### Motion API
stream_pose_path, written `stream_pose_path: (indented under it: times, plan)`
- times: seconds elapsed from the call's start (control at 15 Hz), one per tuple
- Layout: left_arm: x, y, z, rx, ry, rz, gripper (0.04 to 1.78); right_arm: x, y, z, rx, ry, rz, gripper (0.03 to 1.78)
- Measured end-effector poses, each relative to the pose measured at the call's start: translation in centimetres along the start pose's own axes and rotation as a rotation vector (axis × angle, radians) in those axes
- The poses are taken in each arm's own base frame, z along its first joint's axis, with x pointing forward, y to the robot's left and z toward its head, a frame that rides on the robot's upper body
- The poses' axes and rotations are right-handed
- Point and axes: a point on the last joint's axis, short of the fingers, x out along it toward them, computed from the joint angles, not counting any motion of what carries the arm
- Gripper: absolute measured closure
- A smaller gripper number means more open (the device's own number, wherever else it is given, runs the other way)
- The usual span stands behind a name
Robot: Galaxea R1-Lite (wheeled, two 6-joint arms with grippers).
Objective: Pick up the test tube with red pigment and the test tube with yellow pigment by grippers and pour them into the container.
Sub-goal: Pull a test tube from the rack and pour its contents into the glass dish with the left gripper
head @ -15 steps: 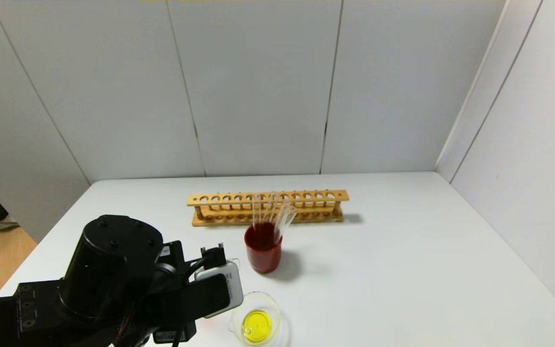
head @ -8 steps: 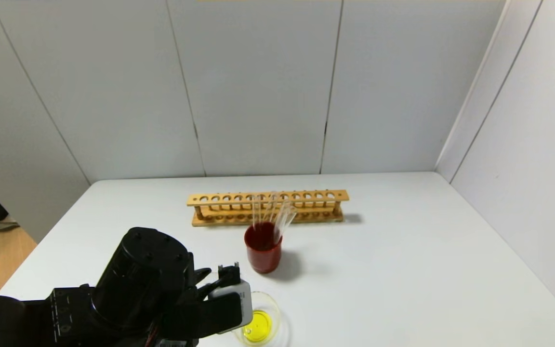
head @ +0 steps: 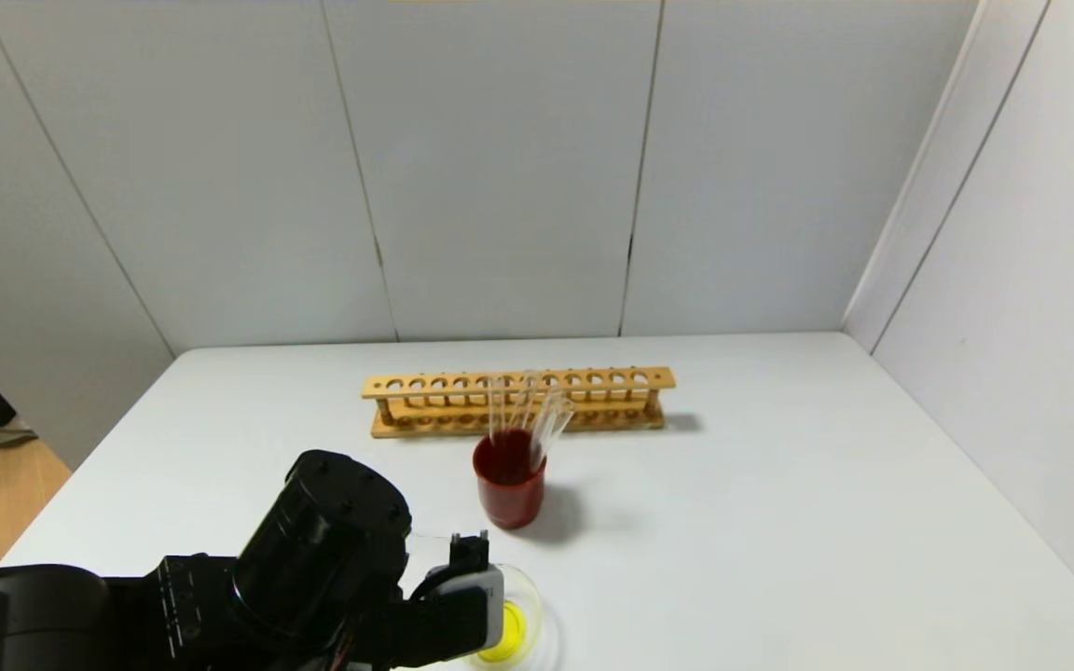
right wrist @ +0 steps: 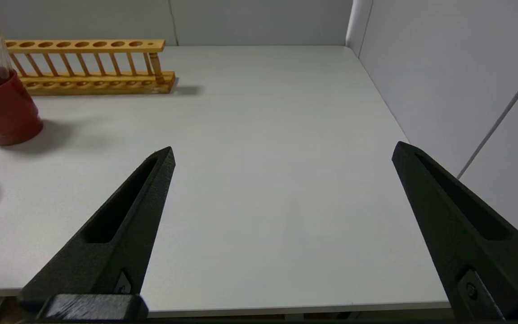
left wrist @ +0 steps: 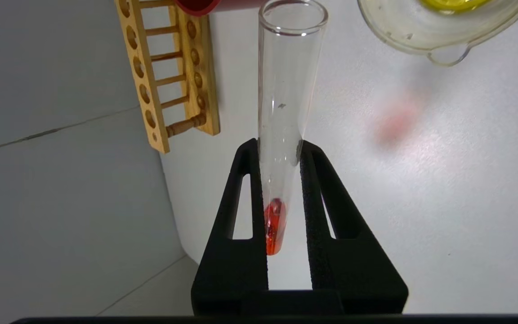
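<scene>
Glass tube with red pigment (left wrist: 281, 135) sits pinched between the jaws of the left gripper (left wrist: 280, 148). Its long axis runs slantwise across the fingertips, the rounded base with the red-orange liquid out beyond the fingers (left wrist: 319, 202) and the open mouth pointing away, toward the red cup (head: 509, 489). In the head view the tube lies nearly level, a faint clear line just beside the wrist, low over the near left part of the desk (head: 779, 485).

The container (head: 523, 624), a low clear dish with yellow liquid in it, stands at the near edge of the desk, just beside the left gripper (head: 448, 615) and partly hidden by it. In the wrist view its pouring lip (left wrist: 448, 54) is off to one side of the tube's mouth, not under it.

The red cup holds several clear tubes (head: 532, 415) leaning upright; behind it the wooden rack (head: 518, 401) lies across the desk.

The right gripper (right wrist: 281, 155) hovers at the desk's near edge with jaws spread wide and holding nothing; the desk's right half before it is open up to the side wall (right wrist: 443, 67).
</scene>
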Motion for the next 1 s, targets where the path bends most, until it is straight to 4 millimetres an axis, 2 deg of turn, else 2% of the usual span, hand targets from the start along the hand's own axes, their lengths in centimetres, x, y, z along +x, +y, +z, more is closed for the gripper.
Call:
stream_pose_path:
  times: [0.67, 1.0]
  plan:
    - [1.7, -1.5, 1.2, 0.125, 0.079, -0.035, 1.52, 0.0, 0.0, 0.0, 0.0, 0.0, 0.0, 0.11]
    - [1.8, -1.6, 1.6, 0.221, 0.113, -0.06, 1.52, 0.0, 0.0, 0.0, 0.0, 0.0, 0.0, 0.11]
